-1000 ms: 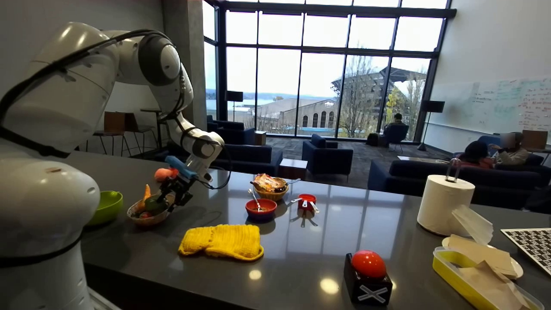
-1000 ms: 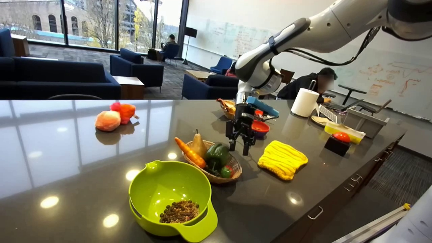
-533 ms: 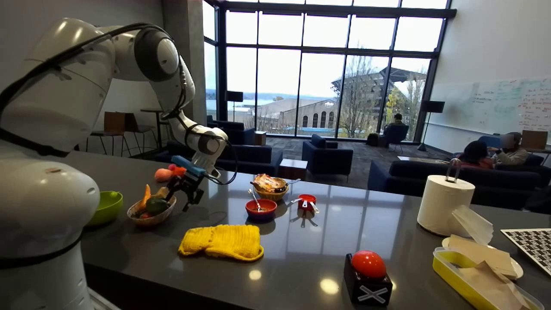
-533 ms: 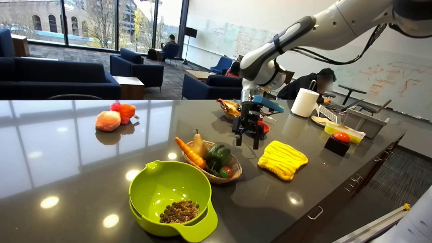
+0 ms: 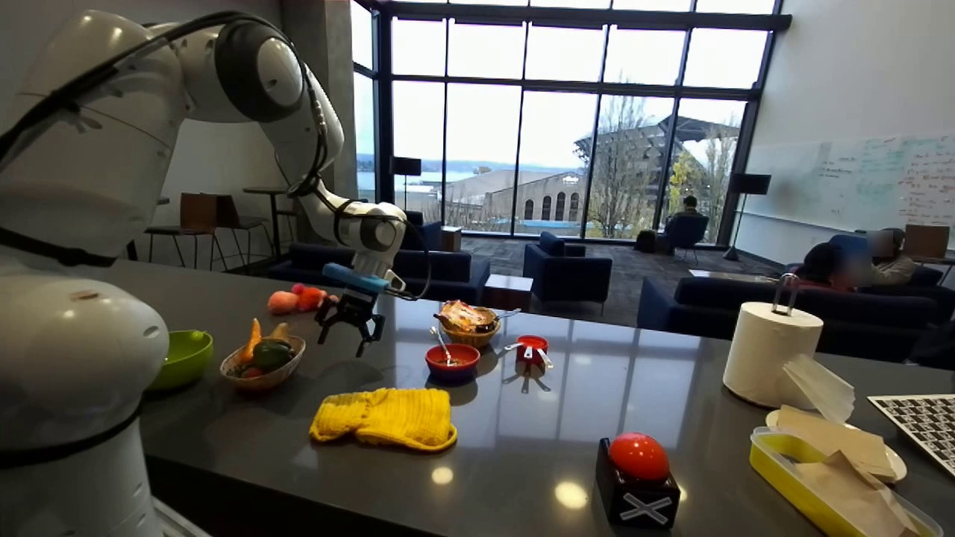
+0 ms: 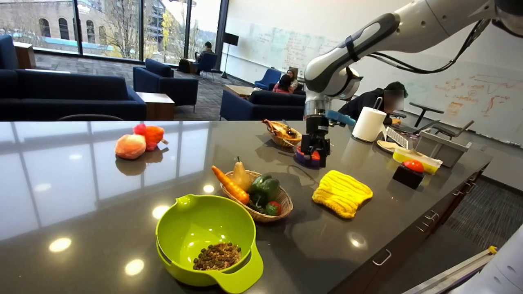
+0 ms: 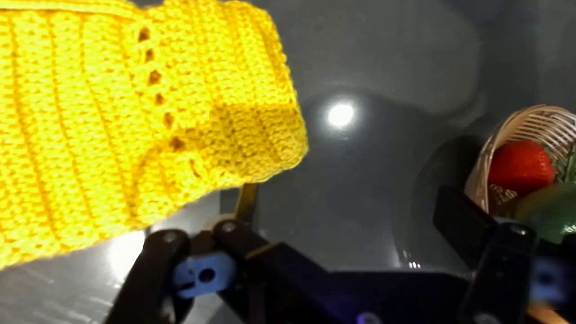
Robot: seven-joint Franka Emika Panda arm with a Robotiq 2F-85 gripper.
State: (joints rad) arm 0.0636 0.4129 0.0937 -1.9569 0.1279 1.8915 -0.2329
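My gripper (image 5: 342, 345) is open and empty above the dark counter, between the wicker vegetable basket and the red-and-purple bowl (image 5: 453, 371). It shows nearly edge-on in front of that bowl in an exterior view (image 6: 318, 159). In the wrist view the fingers (image 7: 351, 211) are wide apart with only counter between them. A yellow knitted cloth (image 5: 384, 419) lies flat below; it fills the upper left of the wrist view (image 7: 135, 126). The vegetable basket (image 6: 291, 200) holds a carrot (image 6: 231, 185), a pear (image 6: 240, 175), a green pepper (image 6: 264, 188) and a red item. It also shows at the right of the wrist view (image 7: 546, 119).
A green bowl (image 6: 206, 208) with a dried mix stands beside the vegetable basket. A second basket (image 5: 470, 339) and red measuring cups (image 5: 532, 347) stand near the red-and-purple bowl. Round plush things (image 6: 130, 146), a red button box (image 5: 639, 456), a paper towel roll (image 5: 772, 358) and a yellow container (image 5: 783, 462) are farther off.
My gripper has moved up and away from the vegetable basket toward the red-and-purple bowl, and it has turned. It stays open. The objects on the counter have not moved.
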